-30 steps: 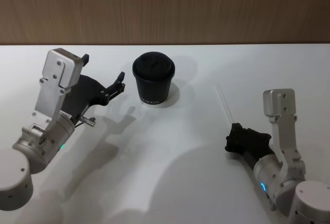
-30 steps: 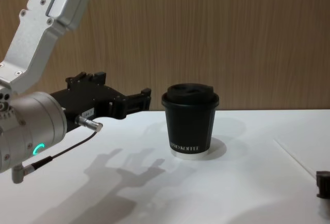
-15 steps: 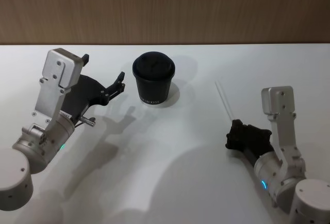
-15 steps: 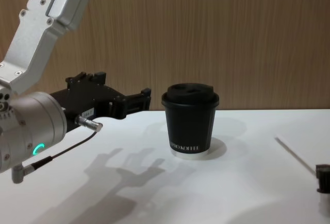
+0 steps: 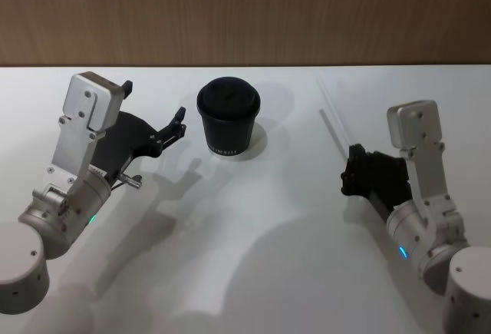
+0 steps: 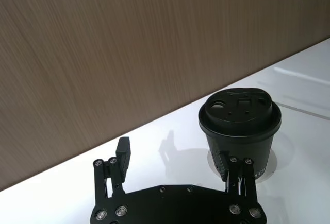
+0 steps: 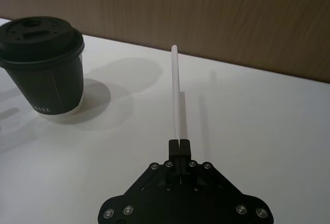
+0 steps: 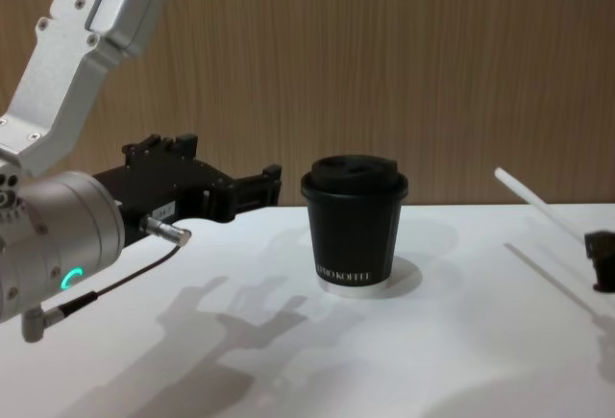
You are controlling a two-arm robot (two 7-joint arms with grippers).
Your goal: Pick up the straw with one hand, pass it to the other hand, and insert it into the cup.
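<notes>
The black lidded cup (image 5: 229, 119) (image 8: 355, 226) stands upright on the white table, left of centre. My right gripper (image 5: 354, 153) (image 7: 180, 142) (image 8: 600, 246), all black and blocky, is shut on one end of the thin white straw (image 5: 331, 115) (image 7: 177, 92) (image 8: 538, 206). It holds the straw above the table to the cup's right, with the free end pointing up and away toward the wall. My left gripper (image 5: 153, 102) (image 6: 172, 154) (image 8: 231, 159) hovers open just left of the cup (image 6: 240, 126), its fingers empty.
A brown wood wall (image 5: 245, 11) runs along the far edge of the white table (image 5: 253, 257). A black cable with a metal plug (image 8: 165, 233) hangs from the left wrist. Bare tabletop lies between the two arms.
The right gripper has risen and moved away from me with the straw, lifting it off the table so it now tilts upward. The left arm and the cup have stayed still.
</notes>
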